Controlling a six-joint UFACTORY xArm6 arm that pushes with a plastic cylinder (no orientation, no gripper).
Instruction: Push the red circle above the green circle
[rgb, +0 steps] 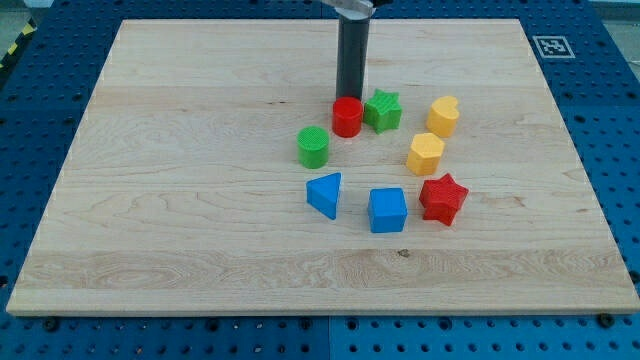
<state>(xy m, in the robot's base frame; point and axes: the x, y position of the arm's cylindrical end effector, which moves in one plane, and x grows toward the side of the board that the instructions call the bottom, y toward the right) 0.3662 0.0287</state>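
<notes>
My tip (349, 97), holding nothing, touches the red circle (347, 117) from behind; an off-centre push could knock the green star (382, 110), missing the green circle (313, 146).

Light wooden board (180, 220) on blue pegboard bench (40, 100). On board: red circle (347, 117), green circle (313, 147), green star (382, 110), yellow heart (443, 116), yellow hexagon (425, 154), red star (443, 198), blue cube (387, 210), blue triangle (324, 194).

1. Rod: straight, dark, cylindrical; enters from the view's top edge, just right of centre, under a pale metallic collar cut off by the frame
2. Pose: near vertical, leaning very slightly toward the view's left as it descends
3. My tip (348, 97): the rod's lower end, down at board level in the upper middle of the view
4. No other arm parts show
</notes>
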